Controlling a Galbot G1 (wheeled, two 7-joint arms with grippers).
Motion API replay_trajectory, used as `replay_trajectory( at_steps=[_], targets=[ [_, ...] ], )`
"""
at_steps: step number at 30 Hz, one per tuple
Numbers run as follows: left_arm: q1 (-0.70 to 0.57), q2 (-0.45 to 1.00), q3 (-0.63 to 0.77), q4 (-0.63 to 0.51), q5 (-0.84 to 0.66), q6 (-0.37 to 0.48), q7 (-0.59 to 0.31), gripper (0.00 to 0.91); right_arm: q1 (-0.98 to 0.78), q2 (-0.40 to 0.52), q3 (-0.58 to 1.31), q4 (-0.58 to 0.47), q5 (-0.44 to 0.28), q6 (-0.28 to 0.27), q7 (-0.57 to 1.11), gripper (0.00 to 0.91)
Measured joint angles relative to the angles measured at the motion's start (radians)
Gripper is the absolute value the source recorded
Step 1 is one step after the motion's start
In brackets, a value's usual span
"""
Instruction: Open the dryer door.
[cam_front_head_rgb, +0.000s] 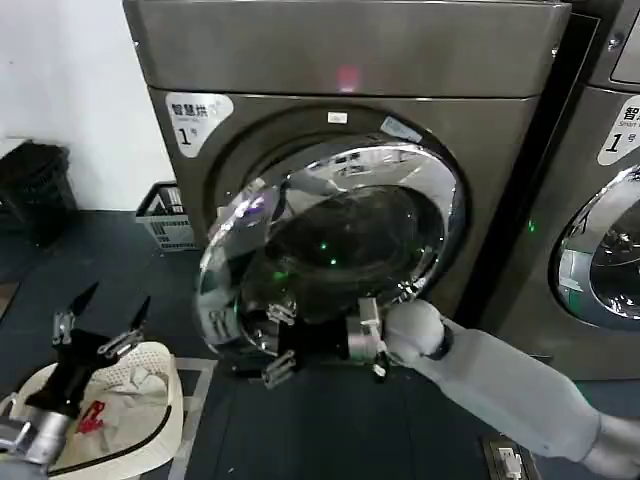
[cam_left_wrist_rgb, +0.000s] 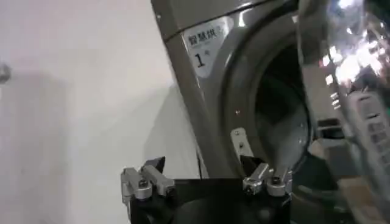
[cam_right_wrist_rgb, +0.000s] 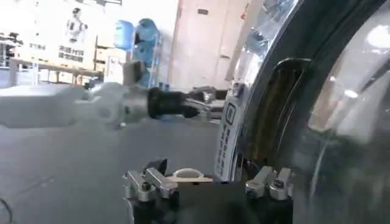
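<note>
While dryer door ajar: right pincer at its rim, grip unclear; left pincer empty, agape.

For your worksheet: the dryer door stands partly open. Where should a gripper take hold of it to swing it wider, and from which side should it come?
Probably the dryer door's free lower-left edge, where the right gripper sits: it stands clear of the dryer and lies farthest from the hinge on the right. Come from the front, low, hooking behind the chrome ring. The left gripper hangs open over a white basket.

Laundry room, numbered dryer, second machine alongside
</note>
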Motion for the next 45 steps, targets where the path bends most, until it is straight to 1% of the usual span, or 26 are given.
replay_trajectory(
  at_steps=[6,12,17,21,23,26,29,32,35,39,42,45],
  targets=[
    [-0.064,0.085,0.086,0.039,0.008,0.007,0.023,0.907,-0.038,-0.064,0.033,0.070,0.004,0.007,-0.022,0.907],
    [-0.165,0.190,0.216,0.083,0.000,0.013,0.041,0.907,-0.112,-0.154,0.106,0.142,0.019,0.050,-0.104,0.907],
    [-0.257,0.259,0.327,0.104,0.001,0.012,0.075,0.907,-0.193,-0.229,0.198,0.185,0.038,0.072,-0.192,0.907],
    [-0.323,0.303,0.407,0.115,-0.006,0.003,0.112,0.907,-0.312,-0.293,0.343,0.218,0.041,0.081,-0.209,0.907],
    [-0.353,0.316,0.443,0.123,-0.019,0.002,0.120,0.907,-0.398,-0.325,0.436,0.234,0.049,0.103,-0.185,0.907],
    [-0.395,0.335,0.493,0.127,-0.045,0.000,0.136,0.907,-0.557,-0.369,0.607,0.256,0.057,0.141,-0.127,0.907],
    [-0.429,0.349,0.546,0.125,-0.052,-0.008,0.154,0.907,-0.726,-0.388,0.793,0.277,0.081,0.152,-0.085,0.907],
    [-0.472,0.346,0.615,0.127,-0.049,-0.012,0.164,0.907,-0.928,-0.388,1.016,0.306,0.091,0.170,-0.090,0.907],
    [-0.528,0.331,0.690,0.146,-0.044,-0.017,0.165,0.907,-1.164,-0.358,1.257,0.338,0.101,0.193,-0.100,0.907],
    [-0.606,0.300,0.792,0.171,-0.043,-0.023,0.165,0.907,-1.450,-0.264,1.558,0.387,0.105,0.239,-0.121,0.907],
    [-0.664,0.277,0.864,0.195,-0.040,-0.034,0.159,0.907,-1.636,-0.173,1.751,0.429,0.107,0.288,-0.121,0.907],
    [-0.723,0.253,0.937,0.215,-0.040,-0.039,0.155,0.907,-1.777,-0.061,1.906,0.457,0.080,0.346,-0.084,0.907]
  ],
)
